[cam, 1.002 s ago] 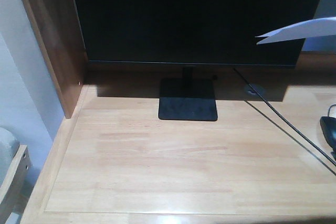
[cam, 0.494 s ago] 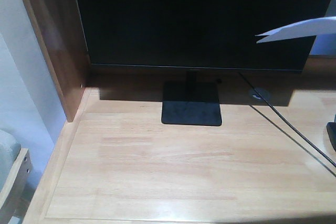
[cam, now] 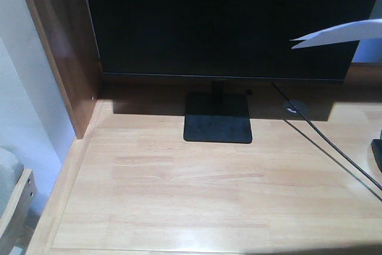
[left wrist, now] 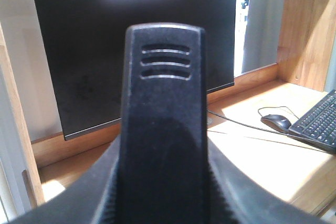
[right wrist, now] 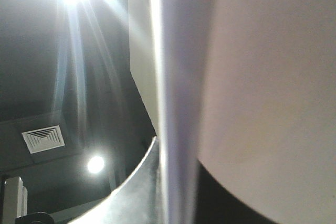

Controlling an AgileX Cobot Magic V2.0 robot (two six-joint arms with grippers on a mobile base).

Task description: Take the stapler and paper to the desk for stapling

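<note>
Before the monitor [cam: 227, 22], my left gripper [left wrist: 164, 195] pinches the stapler [left wrist: 164, 103]. The paper [cam: 337, 34] hangs at the monitor's upper right, above the desk [cam: 179, 195]. My right gripper [right wrist: 176, 198] is clamped.

A wide black flat-screen monitor [cam: 221, 22], its screen dark, stands on a thin neck above a flat black square base plate [cam: 217, 125]. A thin black cable [cam: 322, 150] runs from behind the screen out to the right, passing a small round grey grommet [cam: 294, 108]. The left wrist view shows a black computer mouse [left wrist: 275, 122] just beside a black keyboard [left wrist: 319, 124]. Overhead are a square white slatted ceiling vent [right wrist: 43, 139] and a round glowing lamp [right wrist: 95, 164].
</note>
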